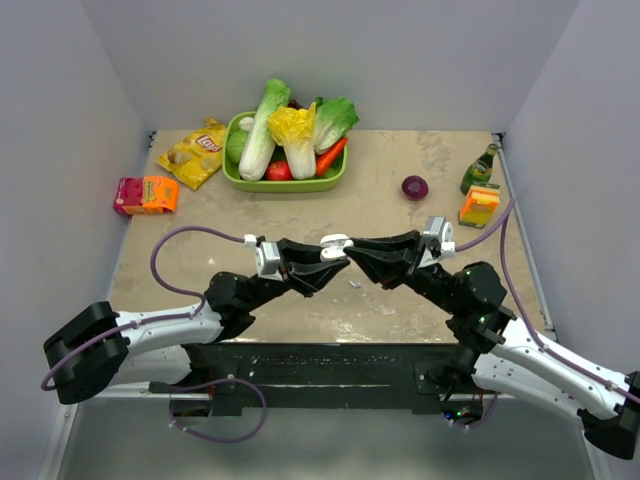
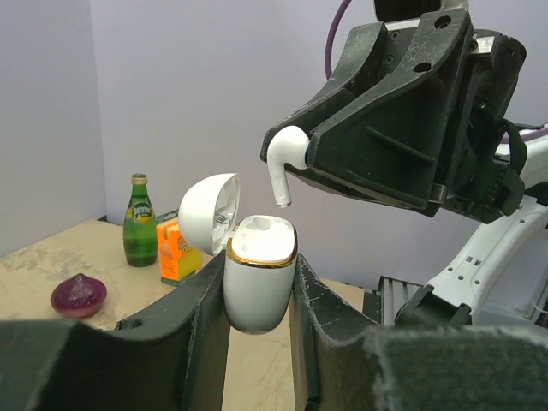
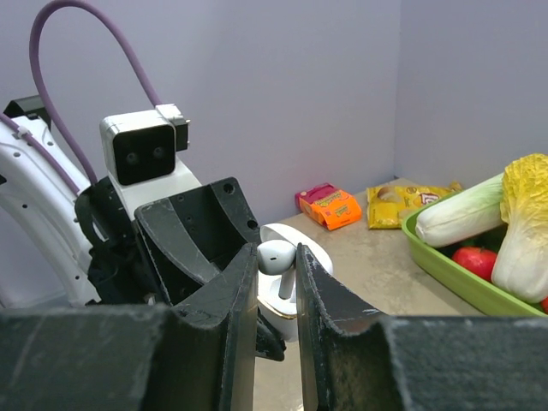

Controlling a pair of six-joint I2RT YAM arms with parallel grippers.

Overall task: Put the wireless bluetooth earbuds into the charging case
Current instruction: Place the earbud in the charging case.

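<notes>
1. Left pincer point(image 2: 255, 267) is clamped on the one small white rounded plastic charging case point(image 2: 259, 287), one finger on each side. The case stands upright with its hinged lid point(image 2: 208, 212) swung open.
2. Right pincer point(image 3: 276, 257) pinches one tiny white plastic earbud point(image 2: 281, 163) by its head. The stem points down just above the case's open mouth, not touching it.
3. Both pincers meet tip to tip over the middle of the beige table point(image 1: 400, 290).
4. One small white speck point(image 1: 352, 285) lies on the table just near of them, too small to tell what it is.
5. At the far edge sits one green plastic tray point(image 1: 232, 172) with three leafy vegetables, one orange carrot point(image 1: 332, 156) and one red tomato point(image 1: 279, 171).
6. Left of the tray lie one yellow crisp bag point(image 1: 195, 152) and one red-and-orange carton point(image 1: 146, 195).
7. To the right are one purple onion point(image 1: 414, 187), one green glass bottle point(image 1: 480, 168) and one orange carton point(image 1: 479, 205).
</notes>
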